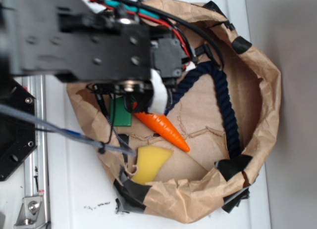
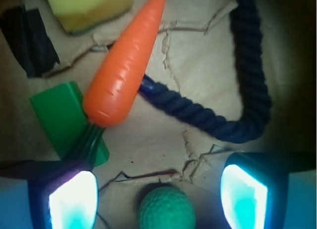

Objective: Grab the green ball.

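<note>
Exterior: arm (image 1: 84, 36) over the brown paper bin (image 1: 257, 140); fingers hidden beneath it, spread unreadable here. Carrot (image 1: 163, 130), yellow sponge (image 1: 148, 162), navy rope (image 1: 228, 115) lie inside.

Wrist: gripper (image 2: 158, 199) spread wide, holding nothing. Green ball (image 2: 166, 209) sits between the fingers (image 2: 72, 202), untouched. Carrot (image 2: 126, 66) and green block (image 2: 62, 117) beyond the left-side finger; rope (image 2: 247, 80) beyond the other.
</note>
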Robot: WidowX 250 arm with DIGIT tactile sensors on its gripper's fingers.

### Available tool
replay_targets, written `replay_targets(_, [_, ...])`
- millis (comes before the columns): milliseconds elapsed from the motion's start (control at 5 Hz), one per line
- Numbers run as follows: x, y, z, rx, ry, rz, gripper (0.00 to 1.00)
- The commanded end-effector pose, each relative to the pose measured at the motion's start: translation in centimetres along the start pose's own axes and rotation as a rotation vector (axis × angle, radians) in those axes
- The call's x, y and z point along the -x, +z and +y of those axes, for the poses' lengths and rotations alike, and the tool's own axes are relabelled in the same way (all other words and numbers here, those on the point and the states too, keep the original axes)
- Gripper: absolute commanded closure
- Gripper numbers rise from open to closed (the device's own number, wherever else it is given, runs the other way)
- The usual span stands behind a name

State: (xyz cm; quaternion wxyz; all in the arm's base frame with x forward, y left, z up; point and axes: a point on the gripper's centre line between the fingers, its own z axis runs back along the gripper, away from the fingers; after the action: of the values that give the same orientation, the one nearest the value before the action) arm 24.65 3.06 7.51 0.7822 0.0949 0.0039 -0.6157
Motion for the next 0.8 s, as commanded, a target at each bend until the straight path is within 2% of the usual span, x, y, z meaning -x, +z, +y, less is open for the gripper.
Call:
replay_targets(0, [2.8, -0.5, 1.4, -0.025, 0.048, 0.059, 0.00])
replay_targets(200, [3.2, -2.3, 1.7, -0.002, -0.003, 0.041, 0.00])
replay_targets(400, [3.7, -4.1, 1.6, 0.047, -0.059, 0.000, 0.00])
replay_targets(600, [4.1, -5.3, 1.5, 0.078, -0.092, 0.016, 0.00])
